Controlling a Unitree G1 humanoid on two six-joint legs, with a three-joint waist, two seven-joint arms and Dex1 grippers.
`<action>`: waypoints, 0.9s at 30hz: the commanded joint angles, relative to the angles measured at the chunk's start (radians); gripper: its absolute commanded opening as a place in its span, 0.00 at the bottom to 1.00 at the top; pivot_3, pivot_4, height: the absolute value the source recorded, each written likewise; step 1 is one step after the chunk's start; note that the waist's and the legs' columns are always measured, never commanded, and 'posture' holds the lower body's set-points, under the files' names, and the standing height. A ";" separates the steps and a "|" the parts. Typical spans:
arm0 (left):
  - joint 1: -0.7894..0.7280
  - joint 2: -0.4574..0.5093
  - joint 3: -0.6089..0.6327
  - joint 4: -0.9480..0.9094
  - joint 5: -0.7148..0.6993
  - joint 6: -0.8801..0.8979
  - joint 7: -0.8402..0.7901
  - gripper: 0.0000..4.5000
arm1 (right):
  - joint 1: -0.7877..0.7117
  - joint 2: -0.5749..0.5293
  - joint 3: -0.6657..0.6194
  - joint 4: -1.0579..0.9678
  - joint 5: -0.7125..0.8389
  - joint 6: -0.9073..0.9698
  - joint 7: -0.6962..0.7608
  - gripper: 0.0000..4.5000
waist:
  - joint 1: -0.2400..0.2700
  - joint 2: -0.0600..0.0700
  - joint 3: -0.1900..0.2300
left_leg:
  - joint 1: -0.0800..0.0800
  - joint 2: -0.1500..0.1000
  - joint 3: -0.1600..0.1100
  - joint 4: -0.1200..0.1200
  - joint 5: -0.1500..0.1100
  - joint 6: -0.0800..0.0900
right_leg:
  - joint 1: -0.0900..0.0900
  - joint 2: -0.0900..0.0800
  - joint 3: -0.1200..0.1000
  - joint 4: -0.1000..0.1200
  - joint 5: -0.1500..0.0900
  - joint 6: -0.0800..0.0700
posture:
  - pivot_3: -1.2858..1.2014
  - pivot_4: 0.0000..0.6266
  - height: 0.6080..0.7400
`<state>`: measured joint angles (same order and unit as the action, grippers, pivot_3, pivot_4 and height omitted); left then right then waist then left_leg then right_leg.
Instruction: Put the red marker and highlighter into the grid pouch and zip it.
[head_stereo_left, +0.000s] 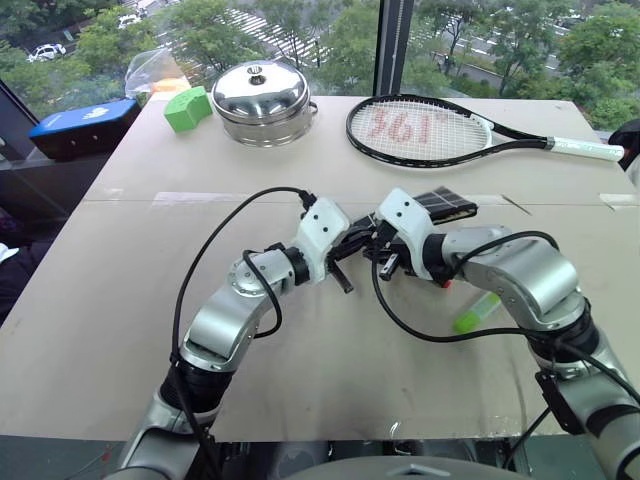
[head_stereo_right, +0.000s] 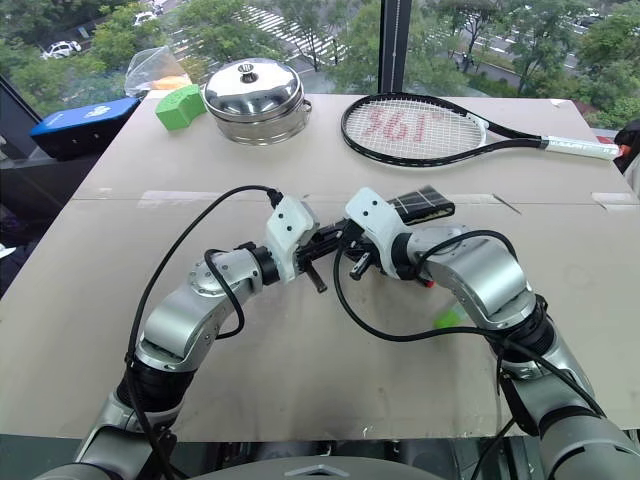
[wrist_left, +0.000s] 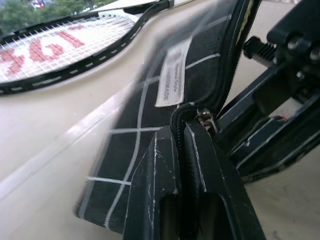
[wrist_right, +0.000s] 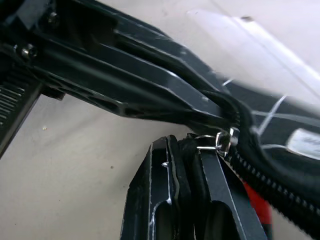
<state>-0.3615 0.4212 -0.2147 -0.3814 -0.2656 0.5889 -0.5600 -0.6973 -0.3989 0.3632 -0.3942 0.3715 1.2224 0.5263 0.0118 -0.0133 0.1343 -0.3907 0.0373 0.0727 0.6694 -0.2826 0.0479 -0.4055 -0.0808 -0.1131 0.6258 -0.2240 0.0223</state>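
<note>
1. Grippers first: I have both meeting over the middle of the pale tabletop (head_stereo_left: 120, 300), fingertips nearly touching each other.
2. My left gripper (wrist_left: 182, 135) is pressed together on the zipper edge of the flat black fabric pouch with the white grid pattern (wrist_left: 145, 125); in its wrist view the black zipper tape sits pinched between the two fingers, just below the small white label (wrist_left: 172, 75).
3. My right gripper (wrist_right: 187, 145) is also clamped tight, on black fabric at the zipper end, right beside the small metal ring of the zipper pull (wrist_right: 220, 142).
4. From the head camera I see the grid pouch held up off the table between the two grippers, its far end sticking out behind my right wrist toward the racket.
5. The short lime-green highlighter (head_stereo_left: 476, 312) lies on the table beside my right forearm, outside the pouch and apart from it.
6. A patch of red (wrist_right: 257, 202) shows under the zipper line in the right wrist view, and a red tip (head_stereo_left: 446, 284) peeks out below my right wrist; I take this for the red marker, but I cannot tell whether it is inside the pouch.
7. At the far edge of the table stand a steel lidded pot (head_stereo_left: 262, 98), a green block (head_stereo_left: 186, 108) and a black-framed tennis racket (head_stereo_left: 425, 132).
</note>
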 joint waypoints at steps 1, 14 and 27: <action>-0.009 -0.025 0.011 -0.046 -0.044 -0.026 -0.032 0.00 | -0.003 -0.019 0.043 -0.022 0.003 -0.087 0.060 0.02 | 0.002 0.000 0.000 | 0.000 0.000 0.000 0.000 0.000 0.000 | 0.000 0.000 0.000 0.000 0.000 0.000 | 0.52 0.24 1.00; 0.041 0.005 0.107 -0.015 -0.098 -0.035 -0.087 0.00 | 0.186 -0.061 -0.395 -0.243 0.280 0.023 0.101 0.62 | 0.003 -0.001 0.000 | -0.001 0.000 -0.002 0.000 0.000 0.000 | 0.000 0.000 -0.001 0.000 0.000 0.000 | 0.52 0.24 1.00; 0.040 0.028 0.113 -0.022 -0.108 -0.024 -0.107 0.00 | 0.157 0.054 -0.609 -0.179 0.290 0.157 -0.206 0.02 | 0.002 0.000 0.000 | 0.000 0.000 -0.001 0.000 0.000 0.000 | 0.000 0.000 0.001 0.000 0.000 0.000 | 0.52 0.24 1.00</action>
<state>-0.3097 0.4447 -0.1187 -0.3757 -0.3578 0.5760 -0.6600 -0.5292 -0.3418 -0.2654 -0.5679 0.6728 1.3934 0.3417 0.0140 -0.0137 0.1341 -0.3909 0.0372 0.0719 0.6695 -0.2828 0.0481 -0.4052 -0.0808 -0.1118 0.6260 -0.2240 0.0221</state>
